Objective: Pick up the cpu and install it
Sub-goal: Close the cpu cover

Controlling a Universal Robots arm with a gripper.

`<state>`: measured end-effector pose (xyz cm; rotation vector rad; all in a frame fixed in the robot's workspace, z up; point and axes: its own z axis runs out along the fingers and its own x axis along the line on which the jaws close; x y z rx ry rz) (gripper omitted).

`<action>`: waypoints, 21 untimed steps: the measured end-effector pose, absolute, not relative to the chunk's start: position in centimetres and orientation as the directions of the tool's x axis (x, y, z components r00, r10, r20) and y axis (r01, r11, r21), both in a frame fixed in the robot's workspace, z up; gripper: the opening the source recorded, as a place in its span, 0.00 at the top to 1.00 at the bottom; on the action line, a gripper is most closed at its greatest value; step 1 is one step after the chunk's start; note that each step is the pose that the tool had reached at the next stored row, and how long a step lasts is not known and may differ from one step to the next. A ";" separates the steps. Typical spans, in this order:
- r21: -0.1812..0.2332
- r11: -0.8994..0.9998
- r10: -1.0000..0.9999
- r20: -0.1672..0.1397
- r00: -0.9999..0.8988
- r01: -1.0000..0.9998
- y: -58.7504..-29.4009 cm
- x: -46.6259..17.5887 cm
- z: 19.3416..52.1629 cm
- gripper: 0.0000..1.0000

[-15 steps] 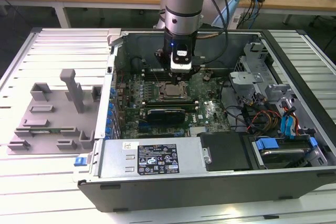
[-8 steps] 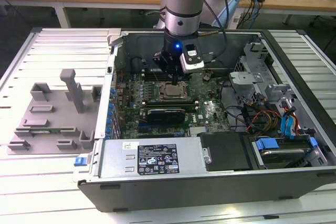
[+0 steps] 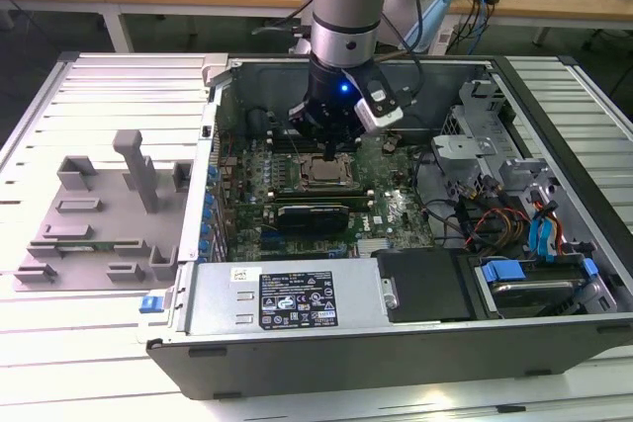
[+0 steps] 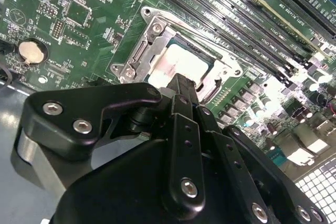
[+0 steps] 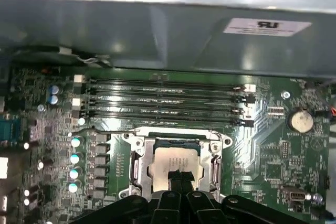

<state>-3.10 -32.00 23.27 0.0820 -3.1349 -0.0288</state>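
Because the cpu (image 5: 169, 162) lies flat within the socket frame (image 5: 137, 169) on the green board (image 5: 262, 140), the placing looks done, and the gripper (image 5: 181, 176), fingers closed together on nothing, hangs with its tips at the chip's top; whether the frame is latched, I cannot tell.

Open PC case (image 3: 415, 358) w/ green mobo (image 3: 396, 210) inside; grey holder block (image 3: 99, 214) just beside

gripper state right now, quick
gripper: closed, holding nothing, its tip right over the cpu, which lies in the socket
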 end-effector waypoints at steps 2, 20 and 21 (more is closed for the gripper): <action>0.019 0.998 -0.053 0.005 -0.999 -0.053 -32.0 -3.1 23.2 0.89; 0.017 0.998 -0.064 -0.020 -0.998 -0.064 -32.4 -6.8 20.7 0.89; 0.017 0.998 -0.065 -0.020 -0.998 -0.065 -32.4 -6.8 20.6 0.89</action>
